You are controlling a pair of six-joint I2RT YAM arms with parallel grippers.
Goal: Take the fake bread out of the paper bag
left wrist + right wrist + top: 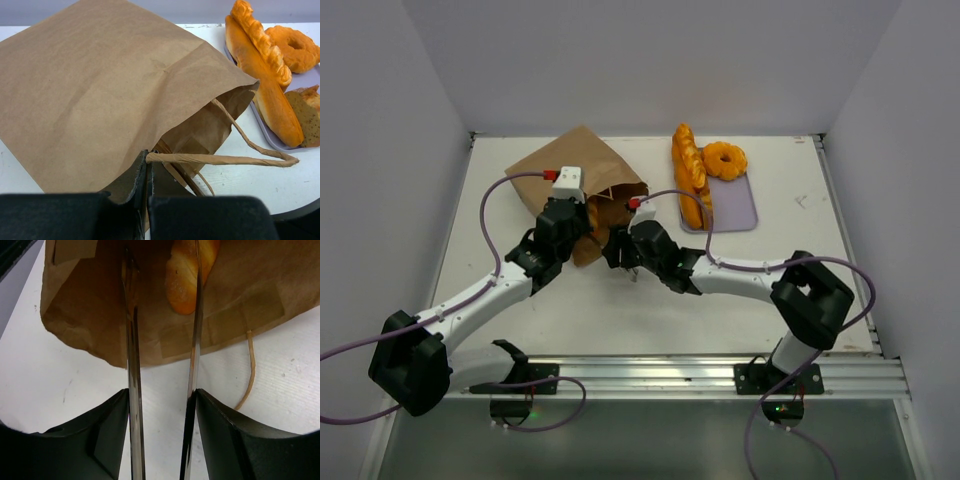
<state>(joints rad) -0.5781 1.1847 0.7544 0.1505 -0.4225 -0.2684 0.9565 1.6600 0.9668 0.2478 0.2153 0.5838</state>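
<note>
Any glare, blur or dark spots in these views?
Top external: even light, soft shadows only. Left wrist: brown kraft paper bag sharp, own left pincer a dark blur at the bottom. Right wrist: bright glare streaks along the long metal tongs, bag interior shaded around the glossy orange toy bread piece.

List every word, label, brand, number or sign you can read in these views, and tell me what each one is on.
No text can be read in any view.
paper bag: plain brown, no print.
fake bread: no markings.
lavender tray: no markings.
metal tongs: bare metal, no stamp visible.
table: a few small dark scuffs near its right side, not lettering.
</note>
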